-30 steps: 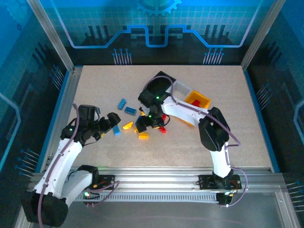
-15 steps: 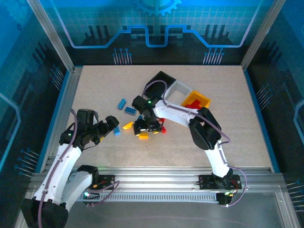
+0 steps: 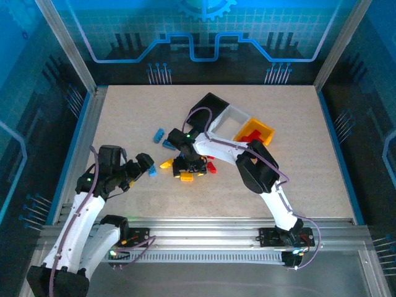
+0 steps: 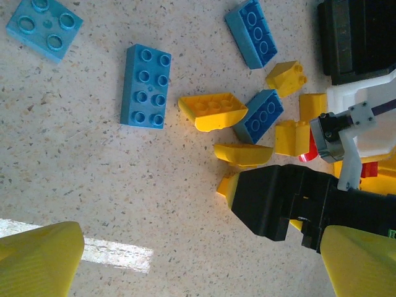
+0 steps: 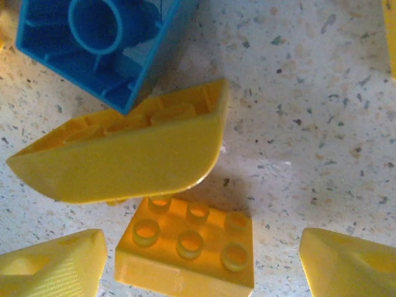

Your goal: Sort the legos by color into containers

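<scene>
- Seen from above, the lego pile lies mid-table. The containers, black, white and yellow-orange bins joined in a row, stand just beyond it to the right. Red pieces lie in the yellow-orange bin.
- The same view puts the right gripper low over the pile and the left gripper just left of the pile.
- The right wrist view adds the close detail. A six-stud yellow brick in the pile sits between that gripper's yellow fingertips, which are spread wide with a gap on each side.
- Just beside it lie a curved yellow brick and an upturned blue brick.
- The left wrist view brings out the pile's left fringe: a blue eight-stud brick and a light-blue four-stud brick, lying apart.
- The left gripper's own fingers stand wide apart over bare tabletop, holding nothing, short of the pile.
</scene>
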Available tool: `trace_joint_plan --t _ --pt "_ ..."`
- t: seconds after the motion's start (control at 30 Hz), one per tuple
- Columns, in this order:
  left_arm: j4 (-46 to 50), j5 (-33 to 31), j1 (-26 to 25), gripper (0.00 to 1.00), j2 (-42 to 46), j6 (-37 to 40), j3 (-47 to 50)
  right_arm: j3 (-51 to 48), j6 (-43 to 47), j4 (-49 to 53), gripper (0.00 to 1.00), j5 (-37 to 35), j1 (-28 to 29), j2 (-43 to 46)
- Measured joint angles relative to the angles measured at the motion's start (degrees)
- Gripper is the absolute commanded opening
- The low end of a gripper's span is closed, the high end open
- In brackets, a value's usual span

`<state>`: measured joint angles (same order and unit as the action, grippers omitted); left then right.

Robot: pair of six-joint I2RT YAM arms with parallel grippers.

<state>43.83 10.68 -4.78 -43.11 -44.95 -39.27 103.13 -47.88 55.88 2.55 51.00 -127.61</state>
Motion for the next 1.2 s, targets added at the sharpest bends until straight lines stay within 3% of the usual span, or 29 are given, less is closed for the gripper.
trace_joint_plan --t 0.3,0.63,1.03,1.2 --pt "1.0 -0.4 0.0 0.99 0.6 0.0 0.2 0.7 -0.1 0.0 0.73 -0.2 0.1 -1.5" --pt "1.7 -0.6 0.0 0.99 0.9 0.0 0.2 2.3 1.1 0.8 0.51 -0.7 0.0 -2.5" --pt "-1.1 -0.3 0.0 0.99 -1.1 -0.2 1.7 0.0 3.9 0.9 0.5 -0.6 -0.4 4.6" --pt "-4.8 1.4 0.0 0.99 -5.3 -0.7 2.1 1.3 5.0 1.1 0.5 -0.6 -4.2 10.2"
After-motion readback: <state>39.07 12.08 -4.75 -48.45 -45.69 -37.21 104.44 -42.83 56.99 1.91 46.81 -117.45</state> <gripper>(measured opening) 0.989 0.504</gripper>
